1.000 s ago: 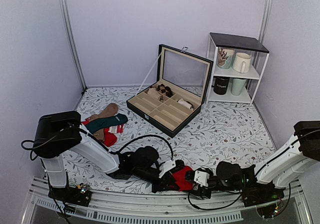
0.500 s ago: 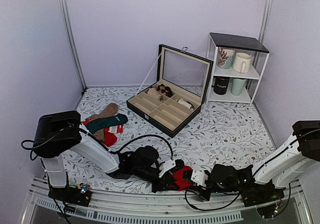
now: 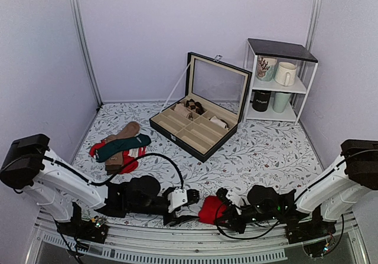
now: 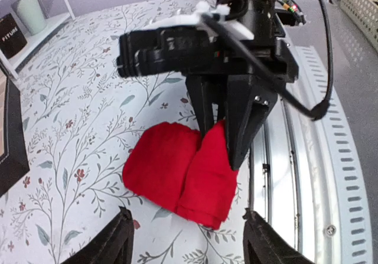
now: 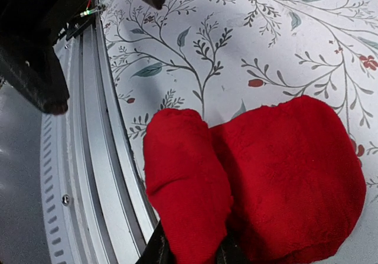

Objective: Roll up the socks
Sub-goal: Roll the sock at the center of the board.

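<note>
**Red socks bundled at near edge: right gripper clamped, left gripper free**

Locate the red socks (image 3: pixel 210 209) at the near edge of the table (image 3: pixel 266 152), just beside the metal rail (image 4: pixel 307 157) and between the two grippers. They lie as a compact folded bundle of two lobes.

Check the right gripper (image 5: pixel 192 253). Its fingers stand narrow and pinch a raised fold of one lobe.

Check the left gripper (image 4: pixel 189 243). Its fingers (image 4: pixel 118 243) are spread wide and grip nothing, with the bundle just ahead of the fingertips.

Note the other items, all well apart from the bundle:
- a pile of other socks (image 3: pixel 121 149) at the left rear
- an open black case (image 3: pixel 198 125) at centre
- a shelf with mugs (image 3: pixel 280 81) at the right rear
</note>
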Robot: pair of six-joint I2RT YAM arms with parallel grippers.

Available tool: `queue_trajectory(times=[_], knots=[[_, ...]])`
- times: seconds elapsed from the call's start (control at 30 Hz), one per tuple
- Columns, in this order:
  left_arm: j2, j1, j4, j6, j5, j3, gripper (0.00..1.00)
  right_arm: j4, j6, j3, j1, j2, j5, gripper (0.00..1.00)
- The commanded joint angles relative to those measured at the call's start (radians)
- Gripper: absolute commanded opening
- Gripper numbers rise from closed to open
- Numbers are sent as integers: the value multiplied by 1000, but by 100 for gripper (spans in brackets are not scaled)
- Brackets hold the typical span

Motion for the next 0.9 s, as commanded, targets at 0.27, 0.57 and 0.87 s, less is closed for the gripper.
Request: queue_trajectory(times=[0.27, 0.57, 0.87], knots=[[217, -40, 69, 173, 52, 81, 64, 7, 227, -44, -35, 226, -217, 18], [290, -41, -2, 143, 17, 136, 41, 18, 228, -49, -48, 257, -235, 18], [293, -37, -112, 106, 67, 182, 0, 11, 225, -54, -51, 238, -193, 32]])
